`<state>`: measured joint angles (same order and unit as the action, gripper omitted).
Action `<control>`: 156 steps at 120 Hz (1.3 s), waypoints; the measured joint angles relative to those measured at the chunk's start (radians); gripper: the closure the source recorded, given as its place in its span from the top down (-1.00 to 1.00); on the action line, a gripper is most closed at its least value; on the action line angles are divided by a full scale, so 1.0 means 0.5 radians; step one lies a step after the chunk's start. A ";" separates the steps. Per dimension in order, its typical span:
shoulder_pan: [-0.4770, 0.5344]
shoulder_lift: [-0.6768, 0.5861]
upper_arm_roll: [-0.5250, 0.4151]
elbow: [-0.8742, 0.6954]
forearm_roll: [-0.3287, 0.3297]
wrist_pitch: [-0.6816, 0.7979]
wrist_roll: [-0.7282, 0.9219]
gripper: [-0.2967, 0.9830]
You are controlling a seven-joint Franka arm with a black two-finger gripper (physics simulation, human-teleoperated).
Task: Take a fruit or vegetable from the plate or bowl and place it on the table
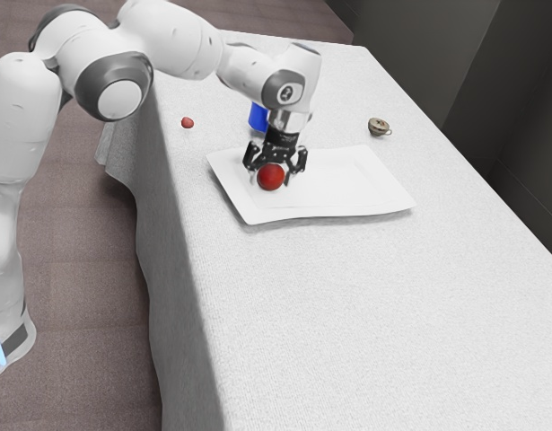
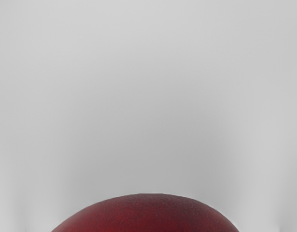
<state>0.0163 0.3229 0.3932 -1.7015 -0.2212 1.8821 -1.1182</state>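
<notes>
Now your end effector (image 1: 274, 175) looks released, its fingers parted on opposite sides of the red fruit (image 1: 270, 177); close evenly, with the fruit centred between them.

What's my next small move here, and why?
I'd probably close the gripper gently now. Its fingers look open, one toward either side of the red fruit, which appears over the white plate. The wrist view also shows the fruit's rounded top close under the hand, so squeezing seems to come before any lift.
</notes>
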 joint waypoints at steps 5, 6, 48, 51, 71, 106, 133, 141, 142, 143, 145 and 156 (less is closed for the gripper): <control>0.000 0.001 0.000 -0.003 -0.005 0.008 0.000 0.47; 0.000 0.002 0.000 -0.003 -0.005 0.010 0.000 0.44; -0.021 -0.014 0.001 -0.005 0.020 0.014 -0.023 -0.14; -0.023 -0.021 0.001 -0.004 0.022 0.015 -0.024 -0.13; -0.144 -0.232 0.002 -0.004 0.125 0.016 -0.045 -0.17; -0.578 -0.486 -0.609 -0.008 0.269 0.002 -0.258 -0.29; -0.538 -0.435 -0.700 0.025 0.280 0.010 -0.404 0.16; -0.560 -0.433 -0.702 0.024 0.279 0.020 -0.429 0.30; -0.567 -0.433 -0.702 0.024 0.278 0.021 -0.432 0.31; -0.573 -0.433 -0.702 0.024 0.278 0.022 -0.435 0.32; -0.585 -0.433 -0.703 0.024 0.278 0.024 -0.441 0.35; -0.617 -0.441 -0.688 0.019 0.246 0.034 -0.473 0.44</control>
<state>-0.2923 0.1026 0.0490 -1.6921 -0.0979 1.8988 -1.3545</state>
